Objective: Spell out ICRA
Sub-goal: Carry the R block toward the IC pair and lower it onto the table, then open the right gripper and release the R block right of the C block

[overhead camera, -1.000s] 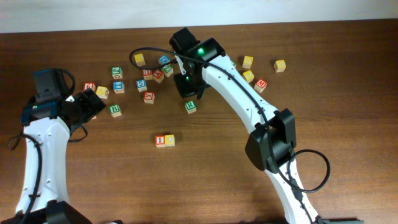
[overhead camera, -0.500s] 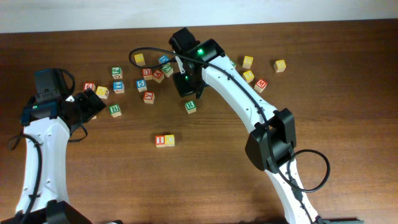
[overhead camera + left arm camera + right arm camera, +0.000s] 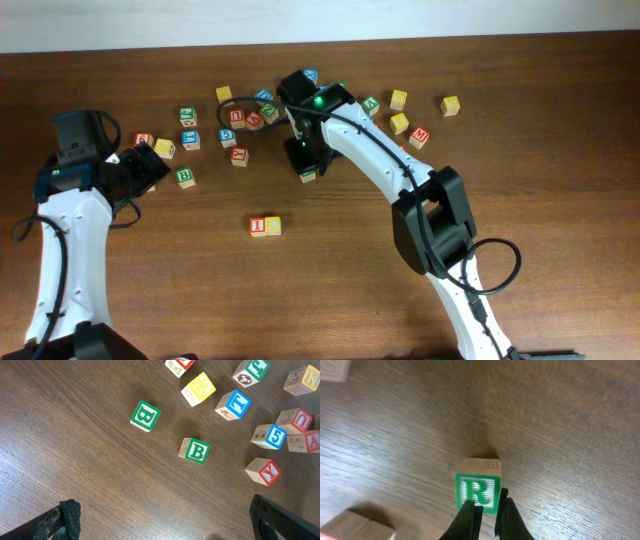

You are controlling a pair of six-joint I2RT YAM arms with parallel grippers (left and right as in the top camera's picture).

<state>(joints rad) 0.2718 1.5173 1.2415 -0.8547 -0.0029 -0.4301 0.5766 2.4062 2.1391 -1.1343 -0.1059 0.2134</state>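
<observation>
Right gripper (image 3: 485, 510): fingers pressed together, nothing pinched between them. The green R cube (image 3: 477, 491) sits letter-up on the table (image 3: 580, 420), its near edge just under the tips and the rest just ahead of them. Shut tips suit nudging rather than gripping, so they will likely open to grip the R.

Red I (image 3: 258, 226) and yellow C (image 3: 272, 226) touch side by side, well apart from these fingers and clear of the scatter. The R likely belongs beside the C.

Left gripper (image 3: 164, 510): fingers spread wide and empty, with green B cubes (image 3: 145, 415) ahead of them.
</observation>
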